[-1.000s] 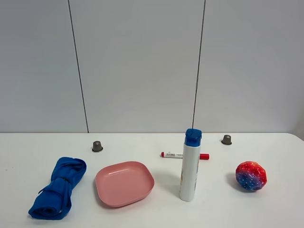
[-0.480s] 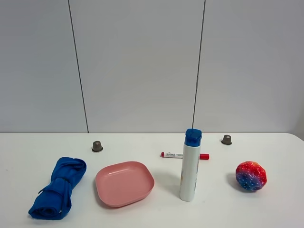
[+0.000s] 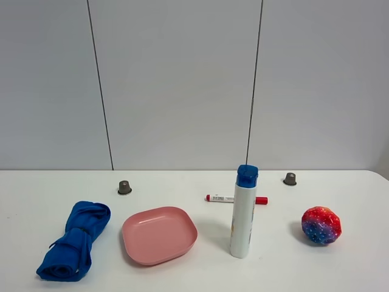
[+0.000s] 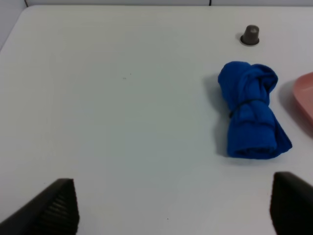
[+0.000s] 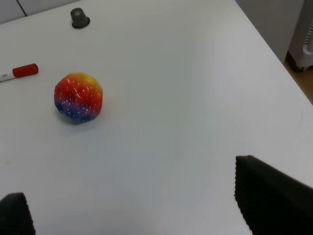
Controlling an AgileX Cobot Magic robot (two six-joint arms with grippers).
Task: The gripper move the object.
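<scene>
A rolled blue cloth [image 3: 74,249] lies at the table's left, also in the left wrist view [image 4: 252,116]. A pink plate [image 3: 159,234] sits beside it. A white bottle with a blue cap [image 3: 244,212] stands upright in the middle. A red-capped marker [image 3: 236,199] lies behind it. A red-and-blue speckled ball [image 3: 321,225] rests at the right, also in the right wrist view [image 5: 78,97]. My left gripper [image 4: 171,215] is open and empty, short of the cloth. My right gripper [image 5: 146,210] is open and empty, short of the ball. Neither arm shows in the exterior view.
Two small grey caps stand near the back, one on the left [image 3: 124,187] and one on the right [image 3: 290,179]. The white table's [image 3: 36,201] right edge [image 5: 274,54] runs well away from the ball. A grey panelled wall stands behind.
</scene>
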